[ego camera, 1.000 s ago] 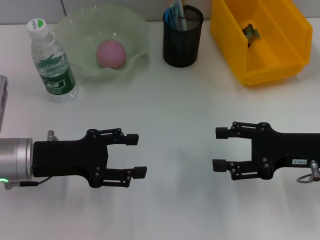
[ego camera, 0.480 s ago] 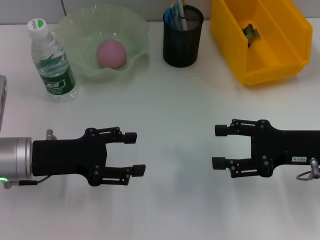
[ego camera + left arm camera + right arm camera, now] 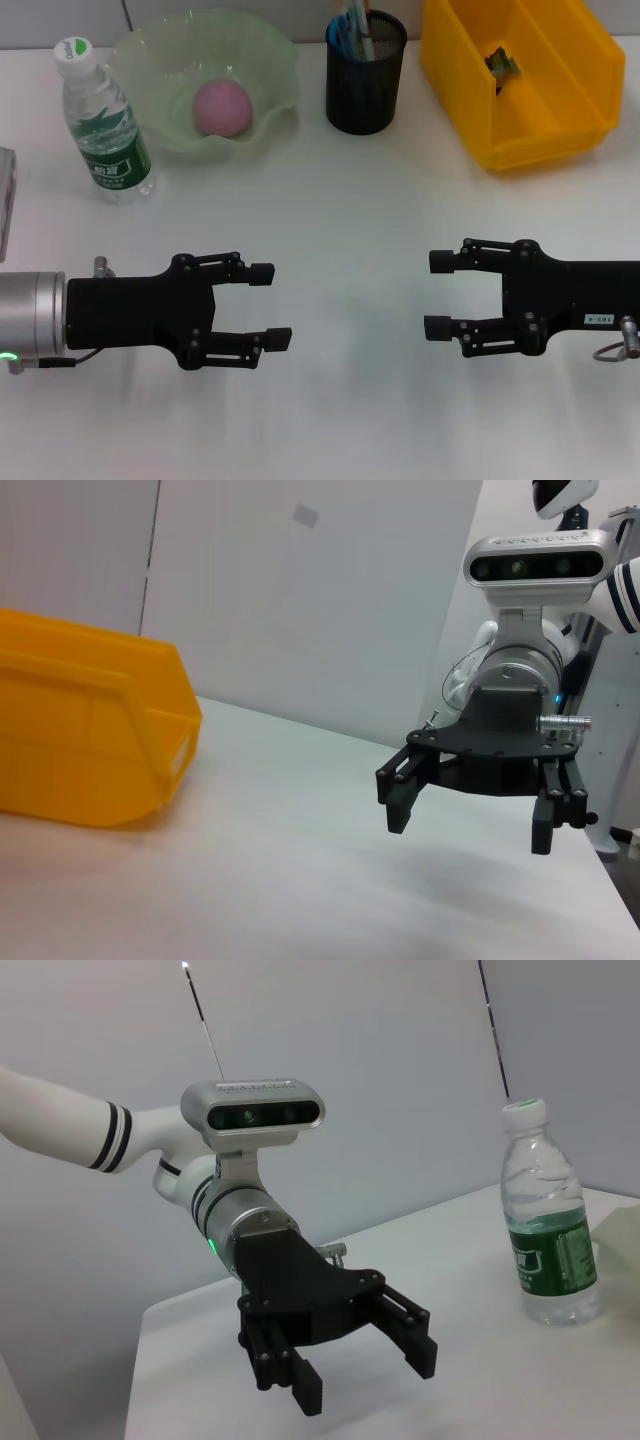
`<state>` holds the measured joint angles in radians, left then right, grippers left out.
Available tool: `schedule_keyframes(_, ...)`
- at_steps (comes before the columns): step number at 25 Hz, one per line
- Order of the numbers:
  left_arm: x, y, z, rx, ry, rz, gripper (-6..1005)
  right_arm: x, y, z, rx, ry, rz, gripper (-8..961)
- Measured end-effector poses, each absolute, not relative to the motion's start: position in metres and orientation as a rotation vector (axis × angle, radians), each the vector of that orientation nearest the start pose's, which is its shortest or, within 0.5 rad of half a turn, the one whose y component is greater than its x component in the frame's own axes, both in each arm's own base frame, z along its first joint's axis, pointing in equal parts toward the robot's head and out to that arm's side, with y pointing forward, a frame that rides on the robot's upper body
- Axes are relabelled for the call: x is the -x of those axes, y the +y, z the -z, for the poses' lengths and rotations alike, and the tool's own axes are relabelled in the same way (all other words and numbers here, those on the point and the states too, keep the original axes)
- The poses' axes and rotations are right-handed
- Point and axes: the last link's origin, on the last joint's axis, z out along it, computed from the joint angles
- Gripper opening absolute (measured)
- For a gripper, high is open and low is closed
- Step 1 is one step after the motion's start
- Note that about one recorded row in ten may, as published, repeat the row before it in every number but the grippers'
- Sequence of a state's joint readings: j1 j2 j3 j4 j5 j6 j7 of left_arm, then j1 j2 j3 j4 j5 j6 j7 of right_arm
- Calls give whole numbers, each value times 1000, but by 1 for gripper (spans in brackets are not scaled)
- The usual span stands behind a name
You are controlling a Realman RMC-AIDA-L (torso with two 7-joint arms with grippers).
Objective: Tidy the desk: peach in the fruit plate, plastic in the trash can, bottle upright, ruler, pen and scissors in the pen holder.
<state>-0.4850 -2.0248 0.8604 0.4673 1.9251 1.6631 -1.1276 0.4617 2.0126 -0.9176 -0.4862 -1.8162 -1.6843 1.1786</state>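
Every item of the tidy-up is looking settled: the peach point(image 3: 221, 108) is sitting in the fruit plate point(image 3: 150, 55), the bottle point(image 3: 103, 125) is standing upright just beside that plate, the pen holder point(image 3: 365, 75) is carrying its blue-handled contents, and a small crumpled scrap of plastic point(image 3: 503, 65) is lying inside the yellow trash can point(image 3: 560, 95). Which of the ruler, pen and scissors are in the holder cannot be told apart from here. The left claw point(image 3: 272, 306) is hovering low over the near part of the bench point(image 3: 340, 190), its jaws spread wide and gripping nothing; the right claw point(image 3: 437, 295) is facing it across a bare stretch, likewise wide open and empty. Judging by this, the work is at its close, and the next move is calling only for parking the arms. Compared with the frames a second back, both claws are sitting almost where they were, the left one having crept very slightly.
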Motion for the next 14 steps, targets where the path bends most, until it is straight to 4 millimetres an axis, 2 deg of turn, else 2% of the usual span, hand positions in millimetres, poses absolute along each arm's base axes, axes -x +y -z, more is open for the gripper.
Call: schedule_keyframes(14, 279, 281, 22, 2946, -434, 744, 807, -270, 281, 20, 2905, 492, -857, 824)
